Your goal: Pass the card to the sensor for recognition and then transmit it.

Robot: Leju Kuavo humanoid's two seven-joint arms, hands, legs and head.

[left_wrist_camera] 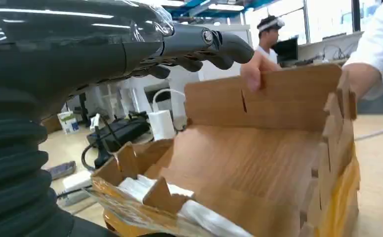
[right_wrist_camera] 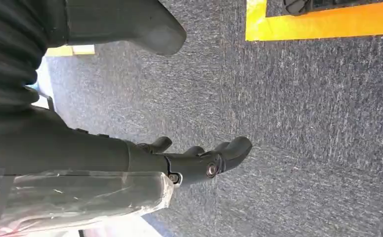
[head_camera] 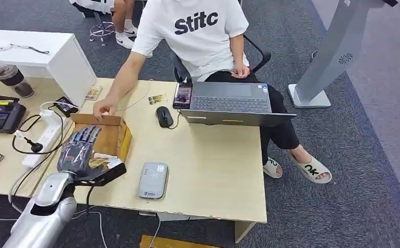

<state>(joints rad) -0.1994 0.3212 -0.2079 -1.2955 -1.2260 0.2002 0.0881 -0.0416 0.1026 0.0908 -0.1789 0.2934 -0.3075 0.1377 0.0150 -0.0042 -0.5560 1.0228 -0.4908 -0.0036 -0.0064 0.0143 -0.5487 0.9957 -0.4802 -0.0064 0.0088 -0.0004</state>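
An open cardboard box lies on the wooden table, left of the grey card reader. My left hand hovers over the box's near end with its fingers stretched out and nothing in them. White plastic-wrapped cards lie in the box's near end. A person's hand rests on the box's far wall. My right hand hangs over the carpet, fingers loosely apart, holding nothing.
A person sits behind the table by an open laptop, a mouse and a phone. On the left are a power strip with cables, a black controller and a cup. A grey kiosk stand is at the right.
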